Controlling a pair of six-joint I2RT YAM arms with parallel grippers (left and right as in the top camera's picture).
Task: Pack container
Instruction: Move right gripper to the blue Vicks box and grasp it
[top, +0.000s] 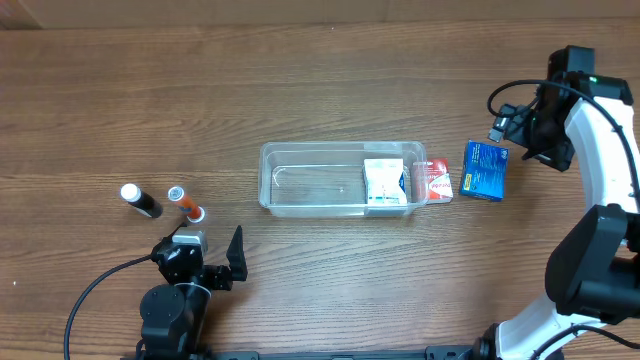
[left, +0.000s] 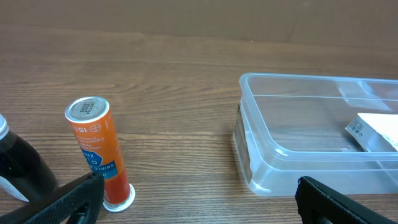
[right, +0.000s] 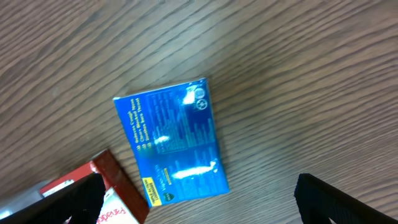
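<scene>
Across the whole scene lies a brown wooden table (top: 300, 80). On its right side the white right arm (top: 600, 140) reaches in, and the right gripper (right: 198, 180) is spread wide with nothing between its fingers, above the table just beyond the blue box (top: 485, 170). At the near left sits the black left arm (top: 170, 310); the left gripper (left: 200, 183) is likewise spread and empty, well above the wood and facing the container's left end. The clear plastic container (top: 300, 180) rests at the middle of the table, long side running left to right. A white box (top: 384, 184) lies inside it at the right end. The blue box lies flat to the right of the container, apart from it. Between them, a red-and-white box (top: 434, 181) sits right at the container's right end; I cannot tell if they touch. Well to the left lie an orange tube (top: 186, 203) and, further left, a black bottle (top: 141, 201) with a white cap.
</scene>
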